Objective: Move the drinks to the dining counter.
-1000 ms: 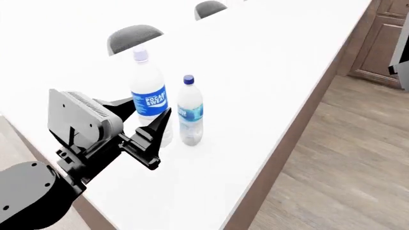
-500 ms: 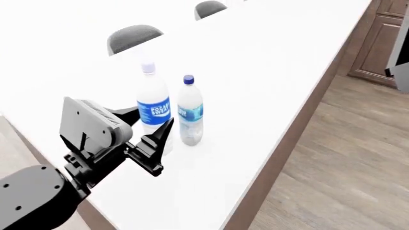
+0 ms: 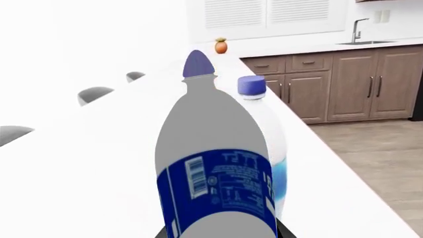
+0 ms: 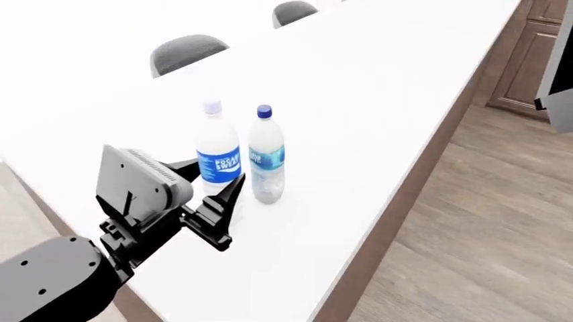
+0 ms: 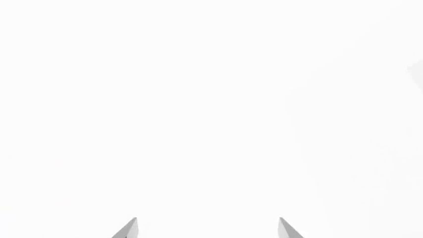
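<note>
The left end effector (image 4: pixel 219 184) was spread around the big white bottle (image 4: pixel 217 157), beside the slim bottle (image 4: pixel 266 157) on the table (image 4: pixel 376 100). The right end effector (image 5: pixel 207 227) was spread wide too.

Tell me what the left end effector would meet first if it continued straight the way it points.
The milky-white Pocari Sweat bottle between its fingers; the slimmer clear bottle stands just beyond it.

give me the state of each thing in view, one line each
big Pocari bottle: upright on the counter, lilac cap on, between the left jaws
slim clear bottle: upright on the counter, blue cap on, free, close beside the big one
left gripper: jaws spread around the big bottle; grip unclear
right gripper: jaws apart, nothing between them
dining counter: holds both bottles
</note>
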`<state>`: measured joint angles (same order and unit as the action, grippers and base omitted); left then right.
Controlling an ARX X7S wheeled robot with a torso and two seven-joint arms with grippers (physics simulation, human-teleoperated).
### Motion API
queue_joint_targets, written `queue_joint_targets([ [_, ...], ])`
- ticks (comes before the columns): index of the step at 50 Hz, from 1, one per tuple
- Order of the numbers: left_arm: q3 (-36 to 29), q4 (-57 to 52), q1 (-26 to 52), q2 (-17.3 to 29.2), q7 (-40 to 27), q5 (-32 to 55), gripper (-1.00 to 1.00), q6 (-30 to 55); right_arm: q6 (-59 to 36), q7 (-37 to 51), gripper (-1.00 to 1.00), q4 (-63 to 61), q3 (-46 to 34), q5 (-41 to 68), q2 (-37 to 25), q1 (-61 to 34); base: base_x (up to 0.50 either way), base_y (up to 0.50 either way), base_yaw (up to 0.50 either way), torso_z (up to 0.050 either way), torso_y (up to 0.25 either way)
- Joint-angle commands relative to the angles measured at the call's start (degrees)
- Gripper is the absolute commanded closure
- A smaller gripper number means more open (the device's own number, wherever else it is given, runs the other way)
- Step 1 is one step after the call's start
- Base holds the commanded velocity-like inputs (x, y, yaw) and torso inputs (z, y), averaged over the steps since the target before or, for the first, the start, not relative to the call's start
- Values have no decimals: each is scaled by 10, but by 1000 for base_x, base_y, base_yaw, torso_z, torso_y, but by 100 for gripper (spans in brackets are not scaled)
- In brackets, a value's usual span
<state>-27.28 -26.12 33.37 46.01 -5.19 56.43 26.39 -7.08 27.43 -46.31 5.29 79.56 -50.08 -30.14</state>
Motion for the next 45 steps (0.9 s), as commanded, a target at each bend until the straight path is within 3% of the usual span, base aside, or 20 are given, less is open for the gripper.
queue_joint_targets([
  [1,1,8,-5,-5,-2,1,100,-7,-2,2,-100,0,0,3,-3,-5,0,0,0,0,0],
  [45,-4,9,-21,-2,4,-4,100,-16,-9,3,-100,4,-9,-2,0,-12,0,0,0,0,0],
])
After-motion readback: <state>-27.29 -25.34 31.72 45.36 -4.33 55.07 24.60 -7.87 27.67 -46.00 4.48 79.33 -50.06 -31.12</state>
